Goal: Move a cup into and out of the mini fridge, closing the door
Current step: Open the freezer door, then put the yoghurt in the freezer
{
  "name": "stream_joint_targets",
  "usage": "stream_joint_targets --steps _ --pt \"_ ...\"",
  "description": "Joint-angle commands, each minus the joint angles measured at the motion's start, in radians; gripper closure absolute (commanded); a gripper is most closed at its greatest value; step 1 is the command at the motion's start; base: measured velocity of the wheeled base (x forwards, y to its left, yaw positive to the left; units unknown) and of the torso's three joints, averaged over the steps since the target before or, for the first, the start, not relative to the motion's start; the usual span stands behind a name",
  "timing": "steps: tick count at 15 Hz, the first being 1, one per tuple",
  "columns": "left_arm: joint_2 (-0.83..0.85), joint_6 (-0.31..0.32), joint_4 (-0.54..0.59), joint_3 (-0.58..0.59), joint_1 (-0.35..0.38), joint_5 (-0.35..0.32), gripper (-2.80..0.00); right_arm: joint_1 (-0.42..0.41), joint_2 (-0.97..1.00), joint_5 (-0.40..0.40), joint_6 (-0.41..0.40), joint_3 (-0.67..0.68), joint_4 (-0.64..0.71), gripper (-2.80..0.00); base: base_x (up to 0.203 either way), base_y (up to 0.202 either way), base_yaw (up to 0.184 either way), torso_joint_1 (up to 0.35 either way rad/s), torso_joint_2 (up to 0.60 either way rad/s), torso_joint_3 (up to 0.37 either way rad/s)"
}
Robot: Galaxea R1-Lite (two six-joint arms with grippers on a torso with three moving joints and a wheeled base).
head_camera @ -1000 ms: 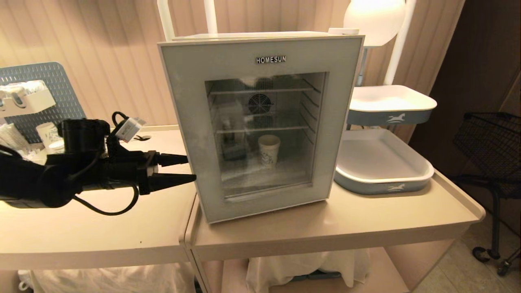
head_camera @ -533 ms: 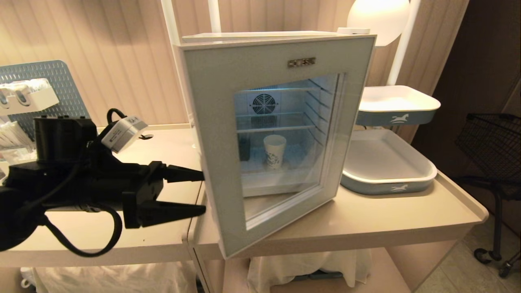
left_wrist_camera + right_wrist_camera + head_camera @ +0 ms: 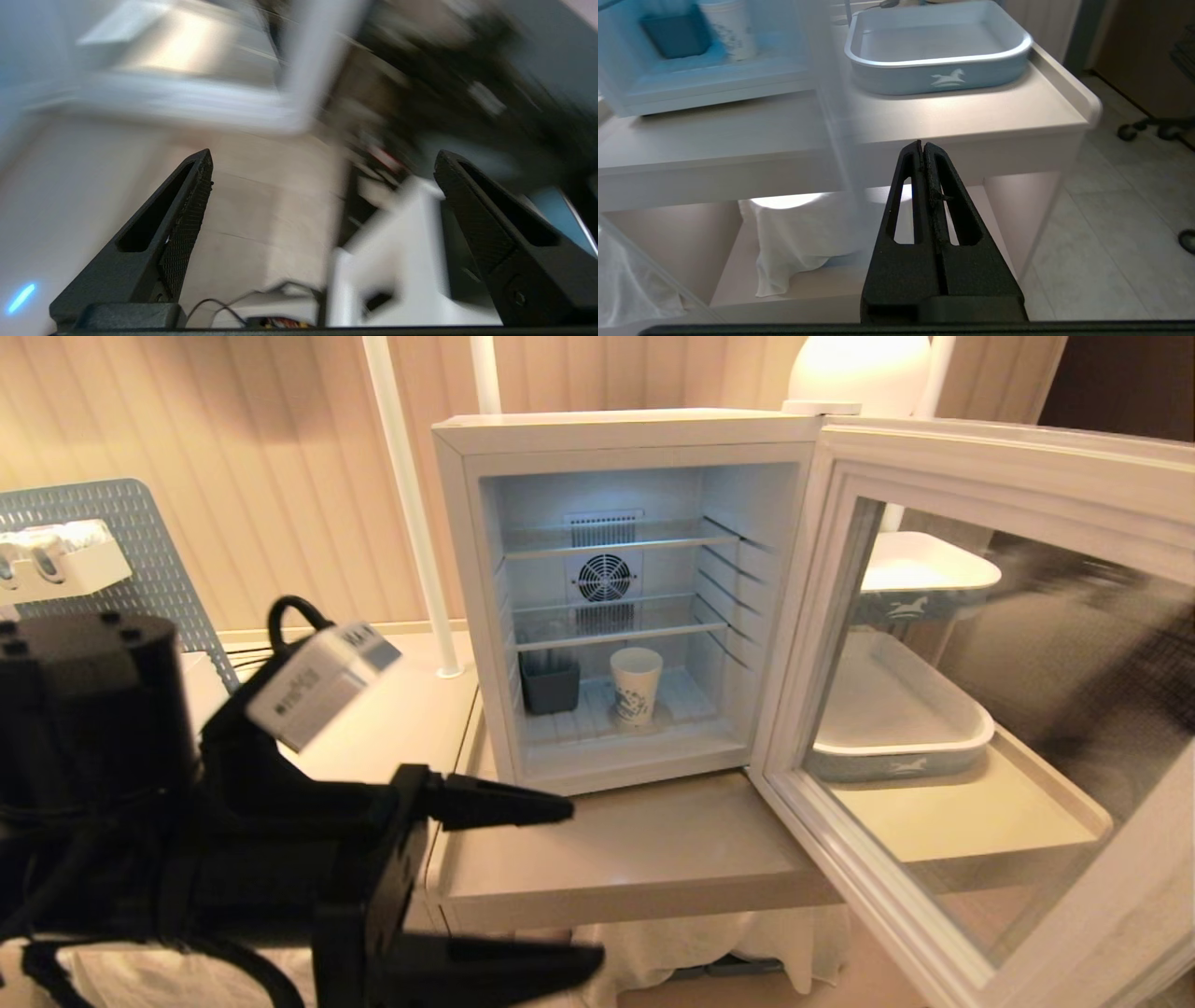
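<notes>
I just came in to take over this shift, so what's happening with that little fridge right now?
The boxy white mini fridge stands wide open, its glass-windowed door swung out to the right. Inside, on the floor under the lower clear shelf, stands the white paper cup with a blue pattern, upright beside a small dark container. The left tool hangs open and empty in front of the fridge, apart from the cup. The right tool is shut, parked low by the table.

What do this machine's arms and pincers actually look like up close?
The left gripper is matte black with two long tapered fingers, hollowed out and cross-hatched on their inner faces. Its chunky black arm carries looping black cables and a small grey-white box with printed lettering. The right gripper has the same black, slotted, wedge-shaped fingers.
</notes>
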Motion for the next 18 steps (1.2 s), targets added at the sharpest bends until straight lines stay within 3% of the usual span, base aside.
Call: stream_joint_targets --steps 1,4,6,9,11,14,16,18 --pt "-0.069 -0.063 -0.001 -0.009 0.054 0.066 -2.8 0.001 0.001 0.001 0.0 0.0 0.0 0.0 0.0 0.0 0.0 0.0 0.0 0.0" --pt "-0.177 -0.122 0.018 0.003 0.124 0.098 -2.8 0.001 0.001 0.001 0.0 0.0 0.0 0.0 0.0 0.0 0.0 0.0 0.0 0.0" --pt "-0.264 -0.149 0.117 -0.003 0.154 0.138 -2.8 0.001 0.001 0.001 0.0 0.0 0.0 0.0 0.0 0.0 0.0 0.0 0.0 0.0" --pt "-0.4 -0.159 0.485 -0.098 0.183 0.403 -2.8 0.001 0.001 -0.001 -0.001 -0.003 0.008 0.0 0.0 0.0 0.0 0.0 0.0 0.0" --pt "-0.541 -0.163 0.642 -0.128 0.186 0.524 -2.8 0.001 0.0 -0.001 -0.003 -0.008 0.023 0.0 0.0 0.0 0.0 0.0 0.0 0.0" --pt "-0.776 -0.18 0.821 -0.149 0.214 0.599 -2.8 0.001 0.001 0.001 -0.003 -0.008 0.025 0.0 0.0 0.0 0.0 0.0 0.0 0.0" --pt "-0.874 -0.181 0.939 -0.165 0.317 0.659 -2.8 0.001 0.001 0.001 -0.001 -0.008 0.023 0.0 0.0 0.0 0.0 0.0 0.0 0.0" --pt "-0.95 -0.122 1.01 -0.172 0.406 0.724 -2.8 0.001 0.001 0.001 -0.001 -0.008 0.023 0.0 0.0 0.0 0.0 0.0 0.0 0.0"
